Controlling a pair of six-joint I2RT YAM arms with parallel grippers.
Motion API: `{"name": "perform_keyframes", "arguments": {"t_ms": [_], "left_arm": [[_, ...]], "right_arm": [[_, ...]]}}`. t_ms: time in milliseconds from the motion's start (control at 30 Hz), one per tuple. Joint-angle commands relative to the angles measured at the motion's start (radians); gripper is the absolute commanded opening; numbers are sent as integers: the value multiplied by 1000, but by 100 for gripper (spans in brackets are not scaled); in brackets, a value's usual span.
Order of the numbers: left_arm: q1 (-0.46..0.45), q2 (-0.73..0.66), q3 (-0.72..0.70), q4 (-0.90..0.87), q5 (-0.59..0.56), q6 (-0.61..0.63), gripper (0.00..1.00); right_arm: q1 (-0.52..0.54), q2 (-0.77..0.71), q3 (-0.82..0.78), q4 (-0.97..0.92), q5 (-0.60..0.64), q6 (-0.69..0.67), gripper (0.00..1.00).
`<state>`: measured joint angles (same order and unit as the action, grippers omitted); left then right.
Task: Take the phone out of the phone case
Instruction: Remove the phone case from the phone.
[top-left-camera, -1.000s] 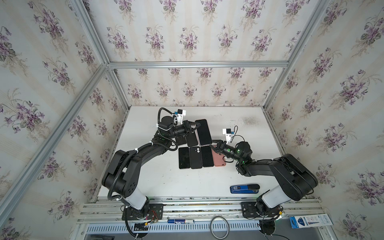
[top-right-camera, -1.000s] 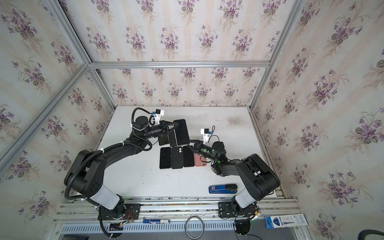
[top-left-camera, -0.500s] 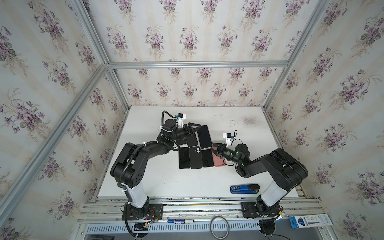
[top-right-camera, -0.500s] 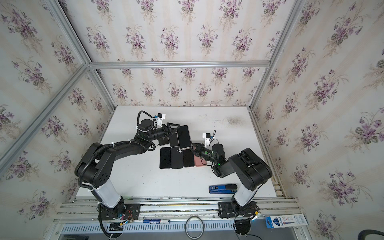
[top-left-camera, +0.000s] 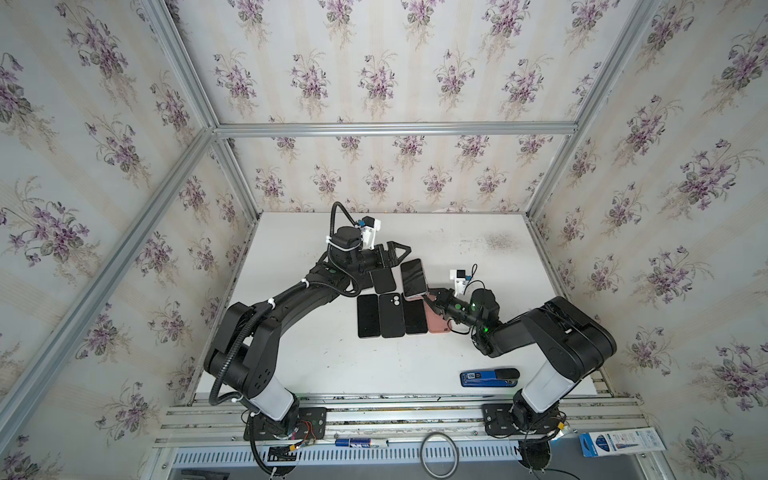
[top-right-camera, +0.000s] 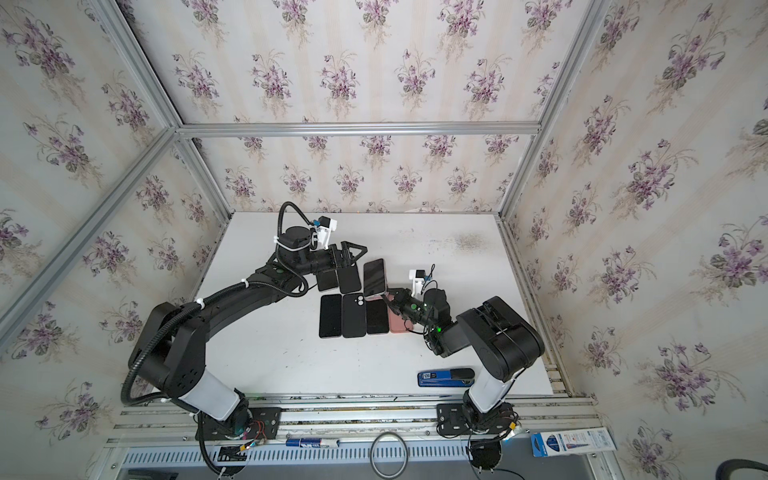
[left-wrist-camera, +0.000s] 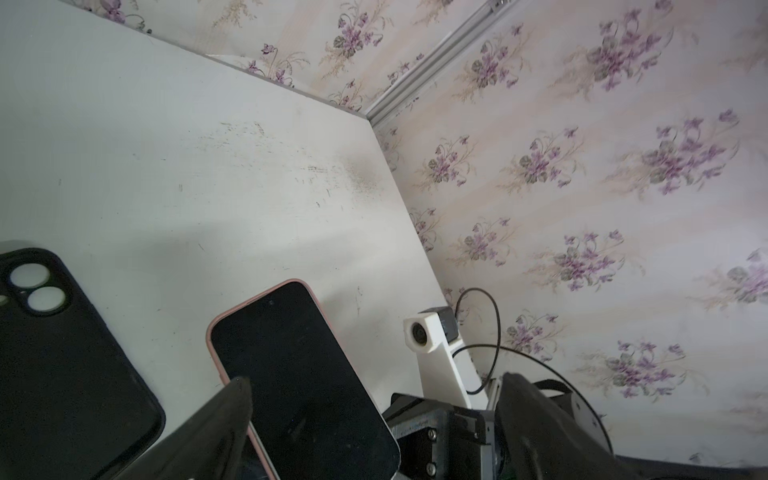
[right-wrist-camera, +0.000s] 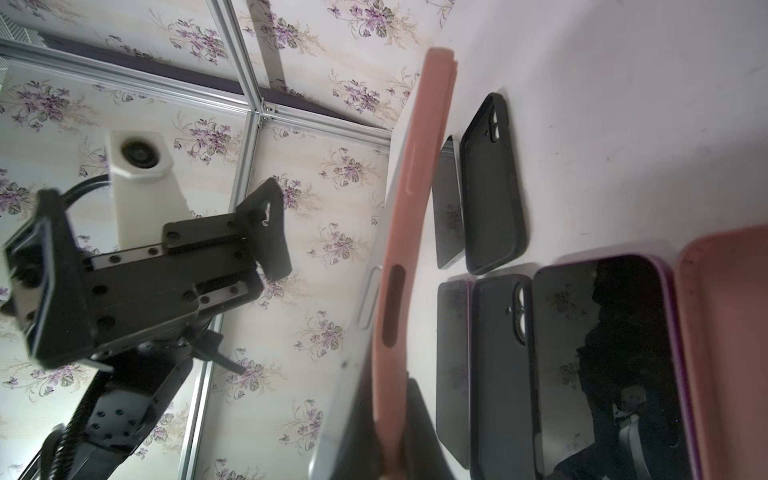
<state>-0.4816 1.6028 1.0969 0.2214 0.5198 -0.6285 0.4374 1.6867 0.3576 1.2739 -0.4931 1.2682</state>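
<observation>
The phone (top-left-camera: 413, 277) (top-right-camera: 375, 277), dark screen up, sits in a pink phone case (left-wrist-camera: 214, 336) and is held off the table at a tilt. My right gripper (top-left-camera: 432, 301) (right-wrist-camera: 390, 453) is shut on its near end. In the right wrist view the pink case edge (right-wrist-camera: 415, 199) bows away from the phone's silver side (right-wrist-camera: 368, 307). My left gripper (top-left-camera: 400, 254) (left-wrist-camera: 374, 419) stands open just behind the phone's far end, touching nothing. Its fingers (left-wrist-camera: 226, 415) are spread wide.
On the white table (top-left-camera: 457, 249), a row of dark phones and cases (top-left-camera: 391, 314) lies below the held phone, with an empty pink case (top-left-camera: 436, 322) at its right end. A black case (top-left-camera: 383, 280) lies beside the left arm. A blue stapler (top-left-camera: 490, 377) is near the front right.
My left gripper has opened, let go of the phone's far end and drawn back a little. The right gripper stays shut on the near end.
</observation>
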Motion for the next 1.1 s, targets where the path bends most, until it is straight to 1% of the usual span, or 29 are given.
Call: {"name": "perform_keyframes", "arguments": {"t_ms": [0,67,167,267,367,467,667,833,1067], "left_arm": [[-60,-30,54,-249,-57,299,95],[-113,-52,74,-360,-123,441,96],[-183,-71,86,-466,-232,590,96],[-244,-66,96,-522,-308,686,95],[-288,-28,124,-562,-385,739,95],[-306,5,151,-591,-422,757,93],[-325,44,170,-592,-481,764,91],[-334,73,182,-592,-496,765,90],[-336,118,220,-589,-556,756,86]], "right_arm": [[0,-6,1,40,17,8,0],[-2,-21,3,17,20,4,0],[-1,-45,6,-35,22,-7,0],[-2,-67,9,-81,23,-13,0],[-2,-77,18,-105,18,-15,0],[-1,-80,17,-109,19,-12,0],[-2,-78,14,-99,11,-7,0],[-2,-75,1,-87,17,-2,0],[-1,-41,-3,-21,7,28,0]]}}
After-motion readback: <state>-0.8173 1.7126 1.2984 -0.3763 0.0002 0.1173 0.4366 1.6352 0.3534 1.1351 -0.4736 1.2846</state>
